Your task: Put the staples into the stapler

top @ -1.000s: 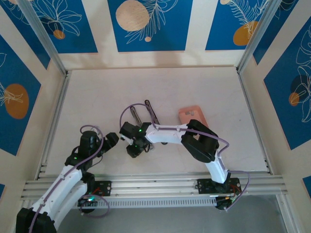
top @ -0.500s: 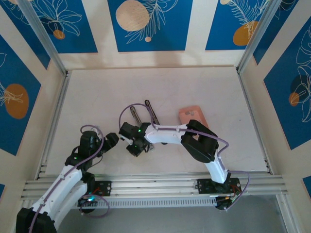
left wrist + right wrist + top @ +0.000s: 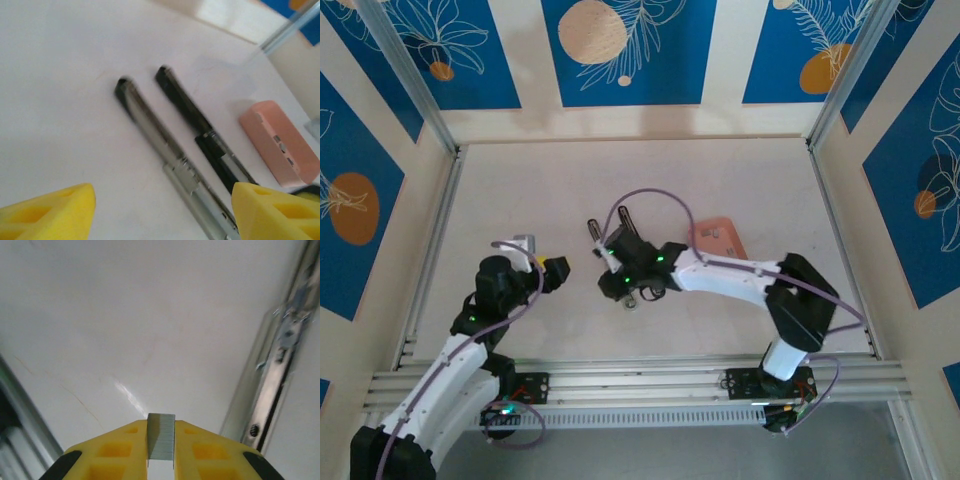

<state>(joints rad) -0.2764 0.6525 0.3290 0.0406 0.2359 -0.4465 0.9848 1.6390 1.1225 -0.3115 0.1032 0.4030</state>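
Observation:
Two staplers lie swung open on the table, a silver one beside a black one; from above their two tips [image 3: 623,215] stick out past my right arm. My right gripper [image 3: 161,460] is shut on a short grey strip of staples [image 3: 161,435], held upright between the yellow fingertips [image 3: 115,450] well above the tabletop, with a silver metal rail [image 3: 277,357] close on its right. From above, the right gripper [image 3: 615,277] hangs over the staplers' near ends. My left gripper [image 3: 162,215] is open, hovering near the silver stapler with nothing gripped, left of the staplers [image 3: 556,270].
The salmon-pink tray [image 3: 720,236] lies right of the staplers; in the left wrist view the pink tray [image 3: 270,135] shows small grey bits on its side. Aluminium rails [image 3: 640,378] border the table's near edge and sides. Bare table stretches behind and to the left.
My right gripper closed on the staple strip and moved up and slightly toward the table's far side. My left gripper lifted slightly toward the staplers.

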